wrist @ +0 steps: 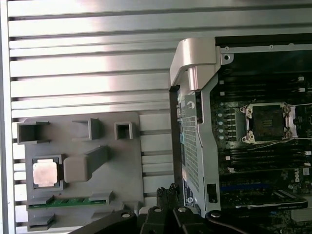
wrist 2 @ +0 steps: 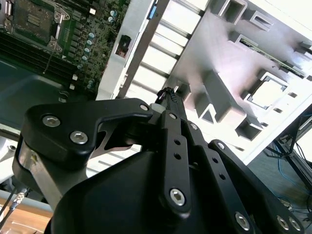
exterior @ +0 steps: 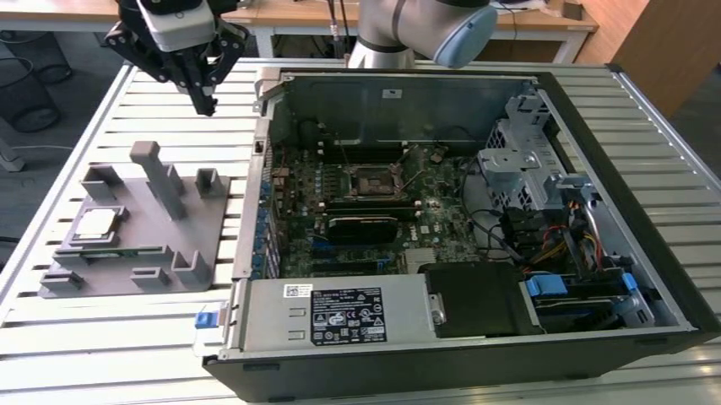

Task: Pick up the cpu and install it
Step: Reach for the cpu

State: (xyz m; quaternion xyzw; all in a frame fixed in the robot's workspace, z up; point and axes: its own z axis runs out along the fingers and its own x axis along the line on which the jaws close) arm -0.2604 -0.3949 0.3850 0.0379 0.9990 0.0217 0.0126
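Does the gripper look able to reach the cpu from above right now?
Probably yes: the cpu lies uncovered in a pocket of the grey fixture, and the gripper hangs free above the table.

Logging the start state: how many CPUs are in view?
1. The cpu lies in a square pocket of the grey fixture, on the exterior view's left of the open computer case. The motherboard socket looks empty. Another could be hidden inside the case.

cpu [wrist: 45,173] seated in grey fixture [wrist: 122,161]; open computer case [wrist: 192,141] just beside fixture.
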